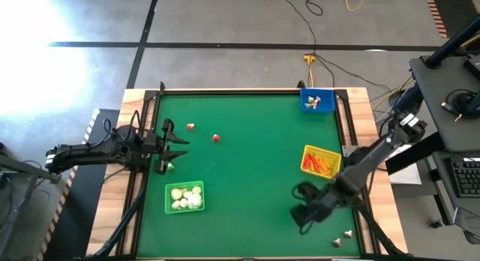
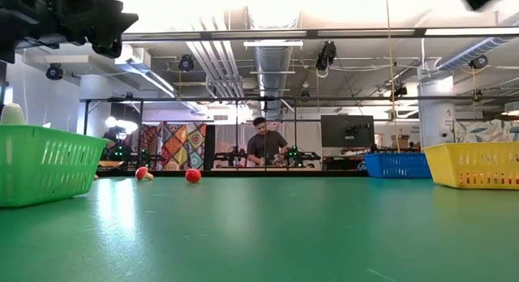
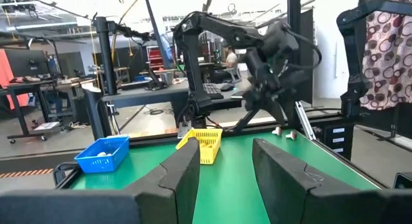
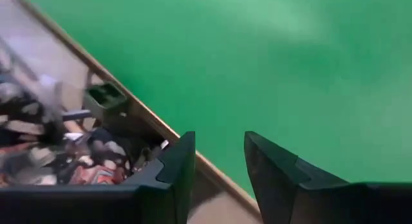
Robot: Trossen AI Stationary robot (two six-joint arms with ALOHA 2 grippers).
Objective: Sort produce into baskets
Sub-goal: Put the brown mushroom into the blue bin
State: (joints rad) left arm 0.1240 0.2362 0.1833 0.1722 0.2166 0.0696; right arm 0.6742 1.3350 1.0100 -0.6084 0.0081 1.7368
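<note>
At the table's left edge the left gripper hangs over the green mat, its fingers parted with nothing between them; a small whitish piece lies on the mat just beside it. Near the front left the green basket holds a heap of whitish garlic-like bulbs. Farther back, two small red-and-white pieces and lie loose on the mat, apart from each other. Right of centre the right gripper hovers over bare mat near the front, empty, its fingers a modest gap apart. Behind it the yellow basket contains orange carrot-like sticks. In the far right corner the blue basket holds a few small pieces. Two more tiny pieces lie near the front right corner. In the low view a person shows in the room beyond the table.
</note>
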